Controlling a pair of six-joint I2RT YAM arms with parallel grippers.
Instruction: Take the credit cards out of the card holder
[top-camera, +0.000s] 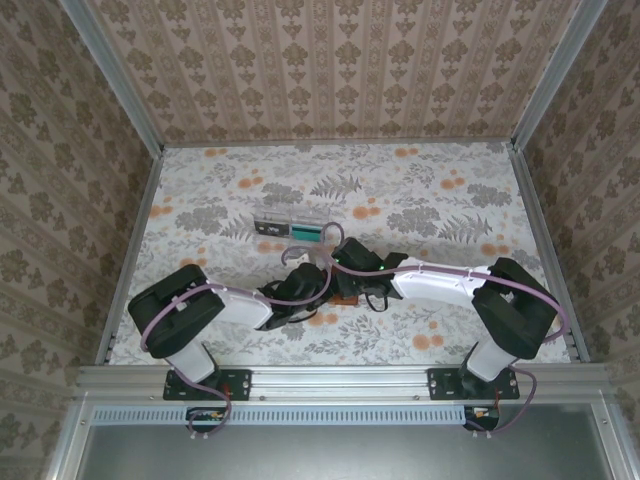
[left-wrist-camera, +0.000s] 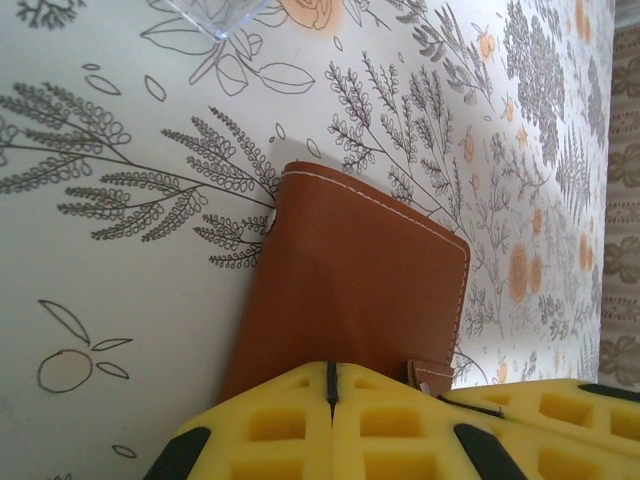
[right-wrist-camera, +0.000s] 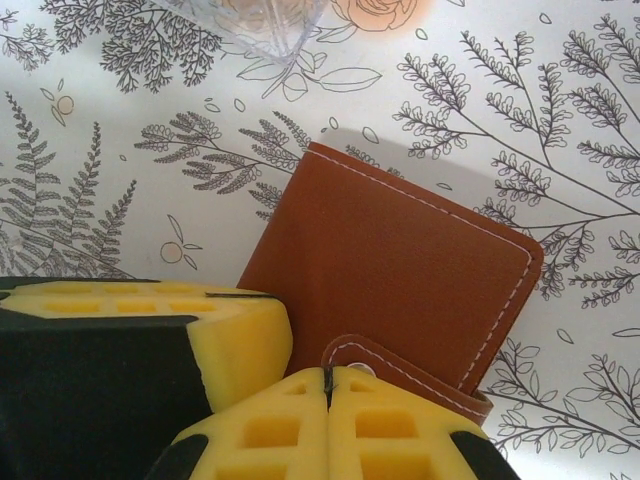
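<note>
A tabletop (top-camera: 200, 190) covered in a pale print of grey ferns and orange flowers, walled on three sides with patterned paper. The left arm (top-camera: 235, 305) and the right arm (top-camera: 440, 282) both reach inward from the near edge and meet close together at the middle of the tabletop.

Under them lies the card holder (top-camera: 345, 298), a brown leather wallet with white stitching, folded shut and flat on the tabletop, a little nearer the near edge than the far one. From the left wrist the card holder (left-wrist-camera: 355, 290) shows just ahead of the left fingers (left-wrist-camera: 270, 420), whose yellow pads are pressed together at its near edge. From the right wrist the card holder (right-wrist-camera: 400, 250) shows with its snap tab (right-wrist-camera: 385, 362) fastened over the edge, right at the tips of the right fingers (right-wrist-camera: 390, 420), also pressed together pad to pad. The two pairs of fingers sit side by side.

Just beyond the card holder, toward the far edge, stands a clear plastic tray (top-camera: 272, 218) with a teal credit card (top-camera: 307, 233) in it
</note>
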